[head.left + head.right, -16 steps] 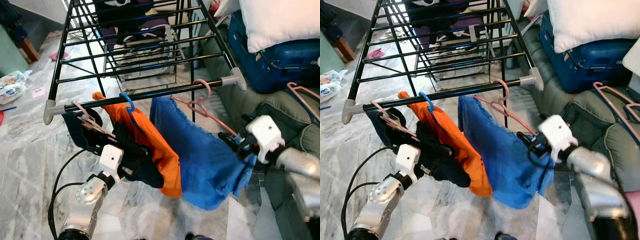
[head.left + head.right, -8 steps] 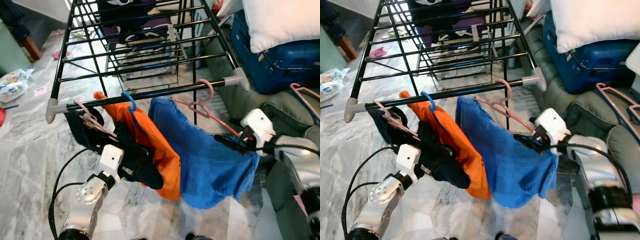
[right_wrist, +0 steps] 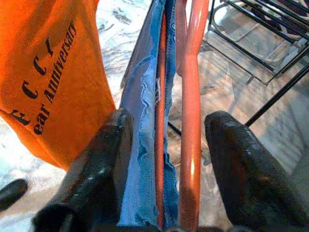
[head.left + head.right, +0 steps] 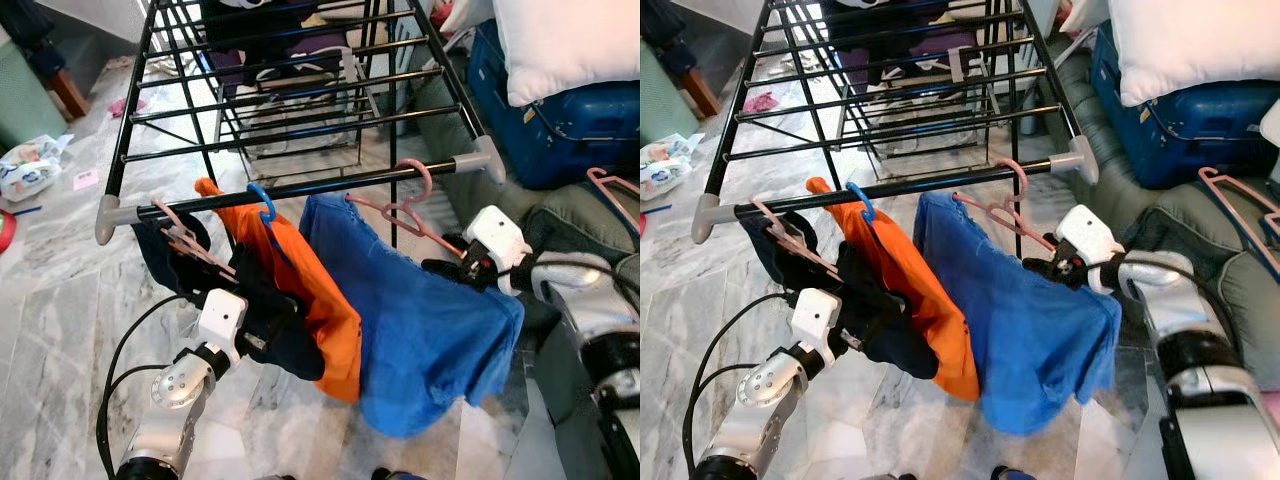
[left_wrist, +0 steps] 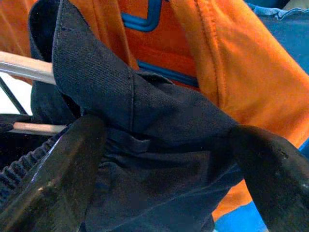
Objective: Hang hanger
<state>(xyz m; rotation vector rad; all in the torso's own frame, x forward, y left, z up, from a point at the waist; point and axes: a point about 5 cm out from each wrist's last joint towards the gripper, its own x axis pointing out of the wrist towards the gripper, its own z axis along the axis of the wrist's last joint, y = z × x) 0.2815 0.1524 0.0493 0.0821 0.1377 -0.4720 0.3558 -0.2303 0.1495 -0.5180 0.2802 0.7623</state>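
The right gripper [image 3: 166,169] is open around the pink plastic hanger [image 4: 405,212] and its blue cloth [image 4: 430,335]. The left gripper [image 5: 159,159] is pinching dark navy cloth [image 5: 145,121], fingers partly apart.

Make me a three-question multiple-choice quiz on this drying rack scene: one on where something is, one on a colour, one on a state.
1. Where does the pink hanger's hook sit?
A. on the rack's front rail
B. on the floor
C. on the pillow

2. What colour is the shirt between the dark garment and the blue garment?
A. green
B. orange
C. white

3. How is the right pincer?
A. far from any hanger
B. holding a pillow
C. fingers either side of the pink hanger and blue cloth

Answers: 1 A, the hook curls over the front rail near its right end. 2 B, it hangs orange from a blue hanger. 3 C, the right wrist view shows the hanger between its fingers.
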